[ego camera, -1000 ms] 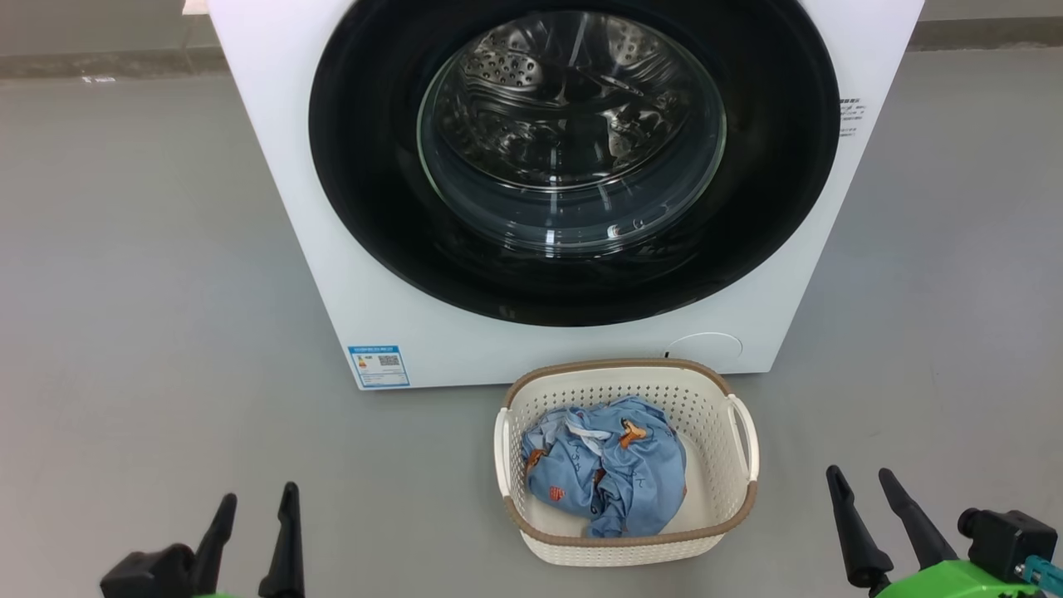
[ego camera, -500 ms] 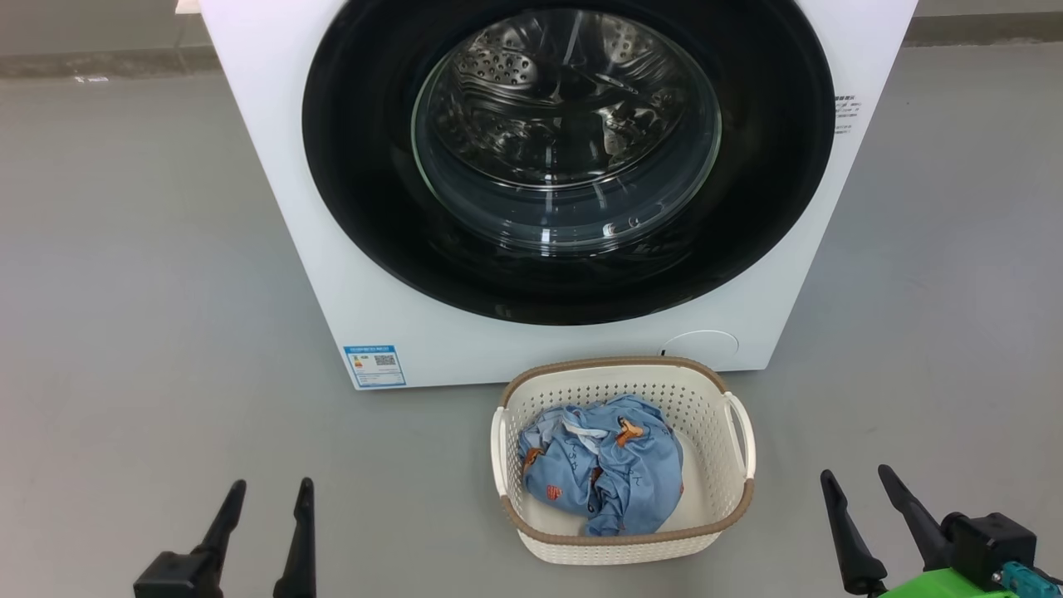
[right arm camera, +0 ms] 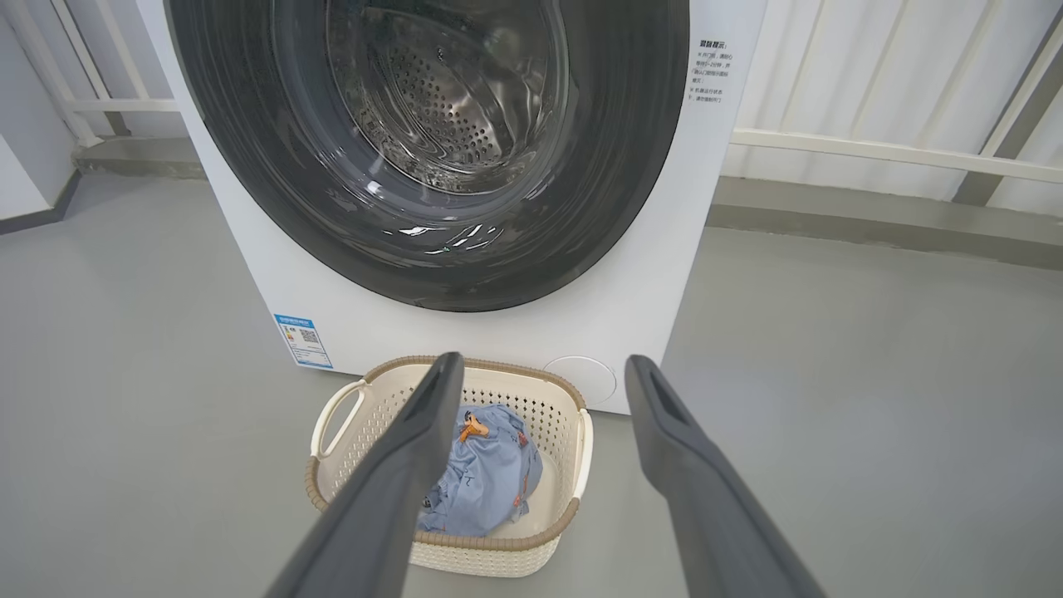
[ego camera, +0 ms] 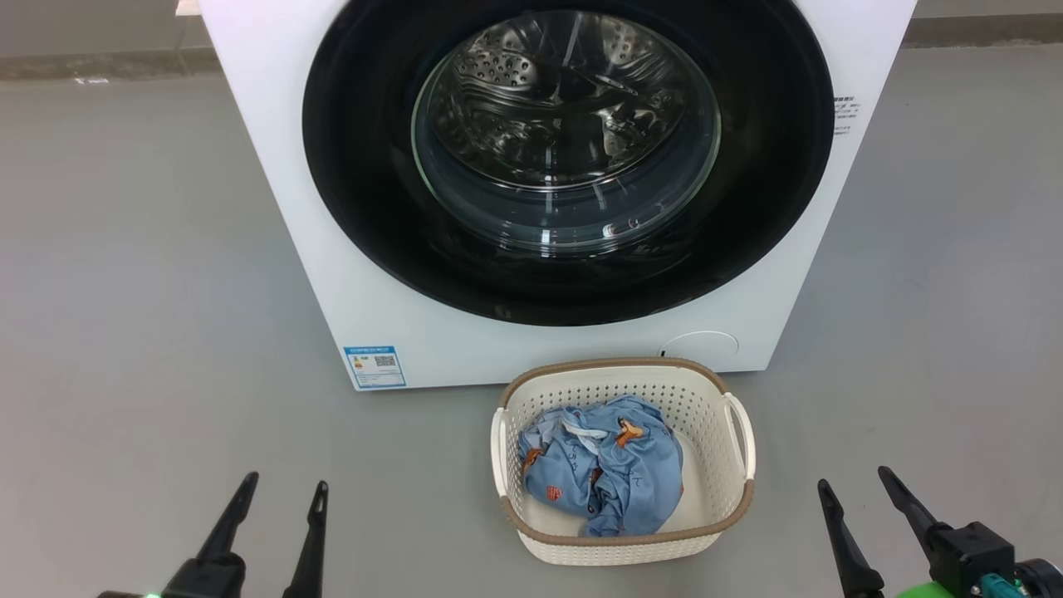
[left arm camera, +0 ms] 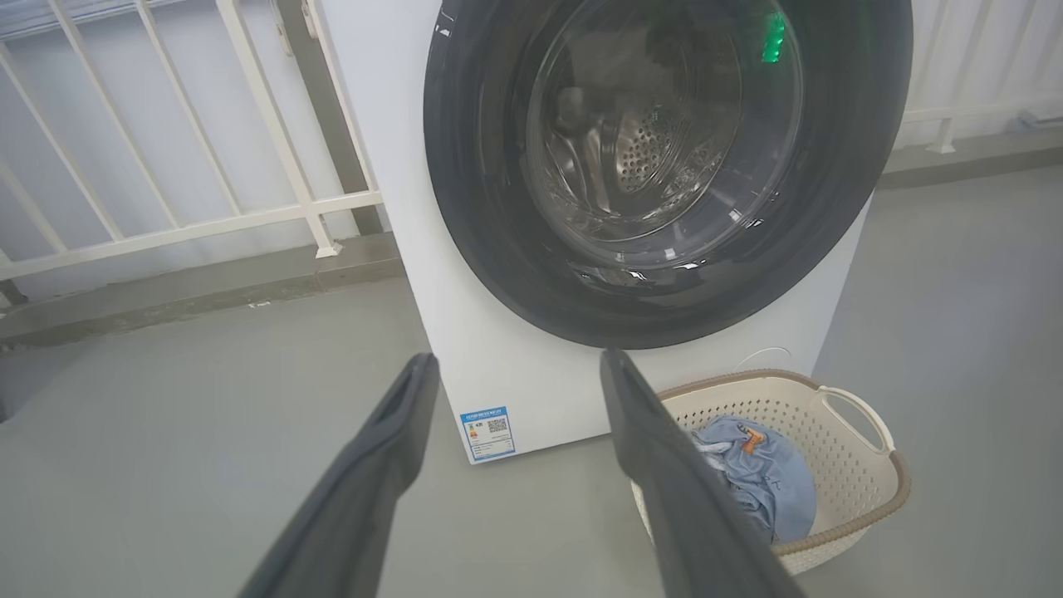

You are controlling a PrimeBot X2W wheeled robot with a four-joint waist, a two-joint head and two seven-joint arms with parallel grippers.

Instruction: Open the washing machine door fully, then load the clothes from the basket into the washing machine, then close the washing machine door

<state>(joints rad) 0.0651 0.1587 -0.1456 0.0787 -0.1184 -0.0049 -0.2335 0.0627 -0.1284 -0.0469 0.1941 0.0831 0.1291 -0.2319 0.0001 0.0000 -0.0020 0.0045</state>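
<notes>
The washing machine door (ego camera: 569, 141) is seen shut, flush against the front of the washing machine (ego camera: 465, 349), with the steel drum visible through its glass. The basket (ego camera: 619, 390) is set on the floor (ego camera: 149, 332) just in front of the machine, below the door's lower edge and towards its right side, close to the white front; whether they touch cannot be told. The clothes (ego camera: 602, 477) are heaped inside it, a blue bundle with a white drawstring on top, lying below the brown rim.

A small blue label (ego camera: 375, 366) is stuck low on the machine's left, a round cap (ego camera: 702, 345) is set low on its right just behind the basket, and a few lines of small print (ego camera: 845, 112) are found beside the door's right edge.

The left gripper (ego camera: 285, 483) is held well left of the basket and the right gripper (ego camera: 854, 477) to its right; both are spread wide, with nothing between the fingers, above the floor.

The floor is smooth and grey. A white railing (left arm camera: 208, 227) is seen behind the machine, along a low kerb.
</notes>
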